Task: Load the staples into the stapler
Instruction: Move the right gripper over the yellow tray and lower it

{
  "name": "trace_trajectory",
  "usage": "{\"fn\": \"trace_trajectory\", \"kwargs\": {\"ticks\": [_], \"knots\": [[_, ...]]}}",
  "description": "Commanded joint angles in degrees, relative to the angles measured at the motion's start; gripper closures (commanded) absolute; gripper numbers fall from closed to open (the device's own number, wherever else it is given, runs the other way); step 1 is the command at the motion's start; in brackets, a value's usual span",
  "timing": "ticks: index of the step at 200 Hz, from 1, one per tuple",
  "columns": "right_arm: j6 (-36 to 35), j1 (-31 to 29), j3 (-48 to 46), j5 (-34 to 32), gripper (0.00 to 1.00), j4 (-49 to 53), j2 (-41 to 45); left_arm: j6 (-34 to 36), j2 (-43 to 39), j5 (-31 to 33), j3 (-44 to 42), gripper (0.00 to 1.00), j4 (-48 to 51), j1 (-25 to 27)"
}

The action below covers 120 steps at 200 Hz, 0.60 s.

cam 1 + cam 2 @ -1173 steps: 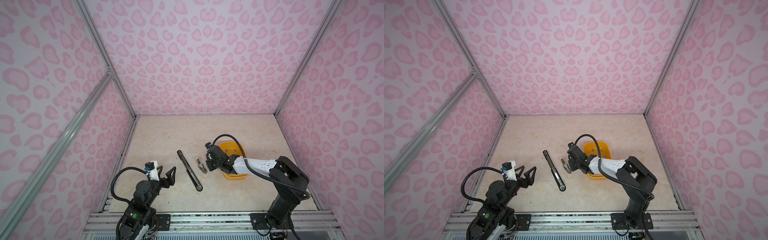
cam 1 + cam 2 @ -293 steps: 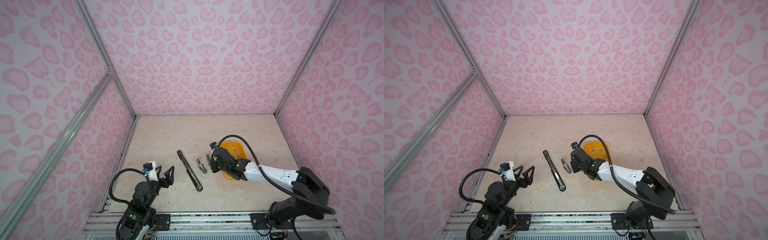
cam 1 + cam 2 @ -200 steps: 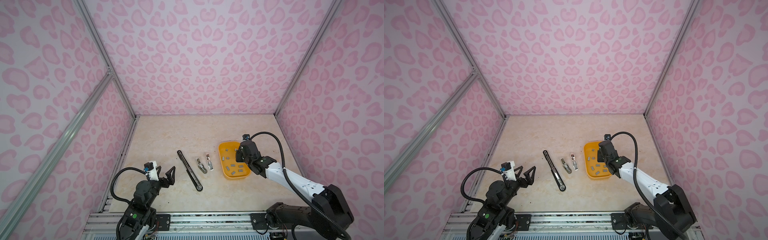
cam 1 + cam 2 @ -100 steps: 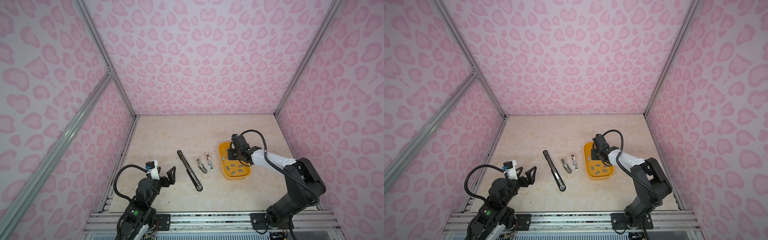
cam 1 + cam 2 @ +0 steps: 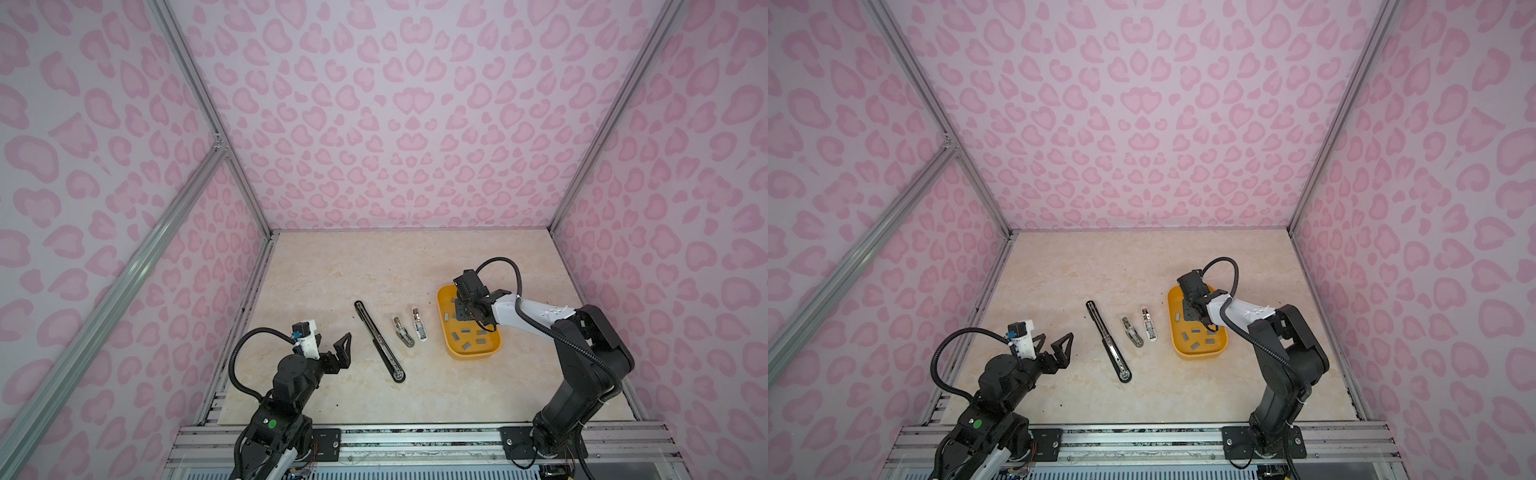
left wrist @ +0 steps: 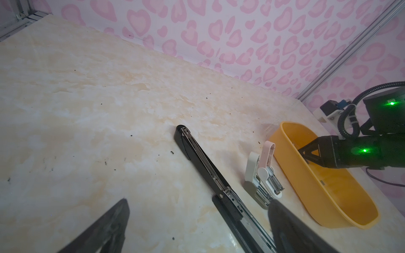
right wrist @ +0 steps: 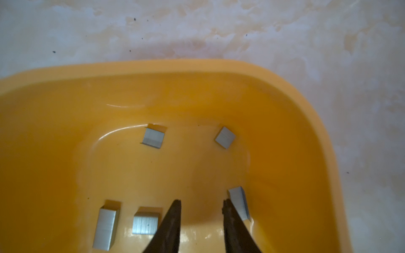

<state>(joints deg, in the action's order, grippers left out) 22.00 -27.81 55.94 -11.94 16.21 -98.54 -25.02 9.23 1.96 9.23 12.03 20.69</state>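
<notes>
The staples (image 7: 152, 138) are being found loose in the yellow tray (image 7: 153, 65) on the bench's (image 5: 374, 270) right half. The right pincer (image 7: 201, 202) is being held slightly apart, empty, among them; the left pincer (image 5: 1052, 340), wide apart. Judged light, slick, crumbly; long sides being favoured.

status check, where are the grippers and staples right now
Left gripper open, parked near front. Right gripper open inside yellow tray, holding nothing. Staples loose on tray floor. Nothing blocking them.
</notes>
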Motion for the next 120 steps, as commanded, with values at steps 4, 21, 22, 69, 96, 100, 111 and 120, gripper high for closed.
{"fn": "trace_trajectory", "kwargs": {"ticks": [4,21,22,69,96,100,111,120], "knots": [[-0.51,-0.46,-1.03,2.53,0.67,-2.19,1.00,0.32,0.24,0.66,0.96,0.00,-2.08,0.01],[0.20,-1.53,-0.37,4.17,0.70,-1.80,1.58,0.19,0.18,1.03,0.96,0.00,-1.86,-0.03],[0.31,-1.58,-0.34,4.19,0.70,-1.79,1.59,0.16,0.17,1.03,0.96,0.00,-1.80,-0.03],[3.46,-4.44,-0.08,9.69,0.75,-6.14,-0.14,-0.19,0.66,2.52,0.96,0.00,-2.13,-0.03],[3.84,-4.44,2.01,11.90,0.78,-5.75,-3.23,-0.30,2.00,2.72,1.22,0.01,-2.32,-0.03],[3.79,-4.44,2.24,12.19,0.78,-5.75,-3.66,-0.30,2.24,2.73,1.22,0.01,-2.41,-0.02],[4.02,-4.46,2.62,12.38,0.78,-5.58,-4.64,-0.30,2.83,2.79,1.31,0.01,-2.67,0.01],[4.31,-4.38,2.71,12.51,0.78,-5.57,-5.20,-0.31,3.27,2.88,1.38,0.01,-2.73,-0.03]]}}
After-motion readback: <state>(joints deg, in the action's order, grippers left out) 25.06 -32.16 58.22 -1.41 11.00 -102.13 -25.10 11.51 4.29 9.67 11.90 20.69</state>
